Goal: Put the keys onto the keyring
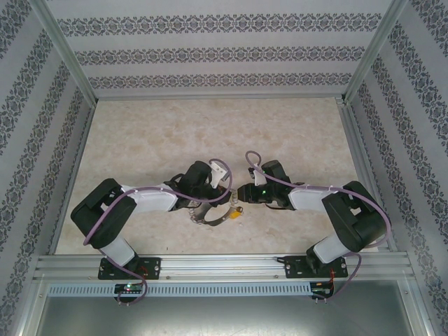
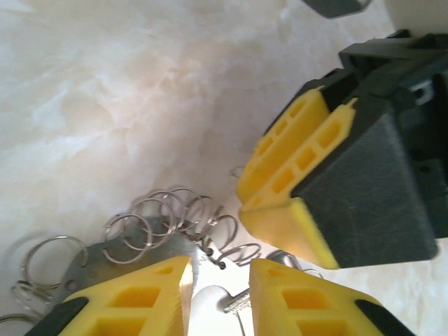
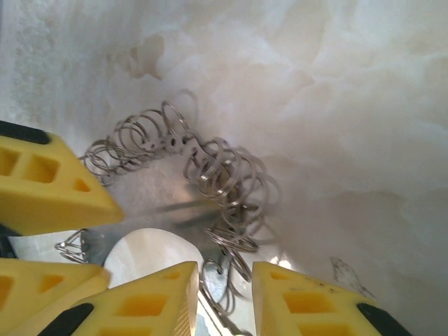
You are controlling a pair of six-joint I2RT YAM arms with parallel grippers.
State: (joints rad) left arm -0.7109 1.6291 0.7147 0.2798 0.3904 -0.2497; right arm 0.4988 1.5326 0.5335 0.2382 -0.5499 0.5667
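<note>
Left gripper point(image 2: 220, 301): fingers slightly parted, clamping nothing; blurred silvery bit point(image 2: 235, 301) in gap, cut off. Right gripper point(image 3: 224, 301): likewise parted above keyring point(image 3: 178, 147). Keys point(image 1: 239, 214): tiny, just beside it on table point(image 1: 175, 133).

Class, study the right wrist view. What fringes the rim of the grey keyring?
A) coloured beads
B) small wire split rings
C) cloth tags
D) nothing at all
B: a row of small wire rings crowds along the rim of the keyring, overlapping one another above the pale table.
</note>
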